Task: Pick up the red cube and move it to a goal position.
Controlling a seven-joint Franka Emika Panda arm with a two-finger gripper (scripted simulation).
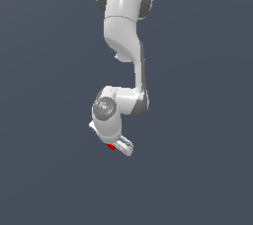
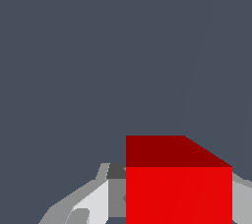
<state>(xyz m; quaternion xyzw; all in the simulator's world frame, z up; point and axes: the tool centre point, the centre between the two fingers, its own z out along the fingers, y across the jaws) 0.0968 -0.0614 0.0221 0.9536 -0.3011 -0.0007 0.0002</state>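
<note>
The red cube (image 1: 112, 146) shows as a small red patch at the tip of my white gripper (image 1: 116, 146), low in the middle of the exterior view. In the wrist view the red cube (image 2: 178, 188) fills the space between my two fingers (image 2: 93, 203), which press on its sides. The gripper (image 2: 172, 203) is shut on the cube. The arm hangs down from the top of the exterior view, with the wrist bent toward the exterior view's left. No goal marker shows in either view.
A plain dark grey-blue surface (image 1: 197, 169) fills the background in both views. No other objects or edges show.
</note>
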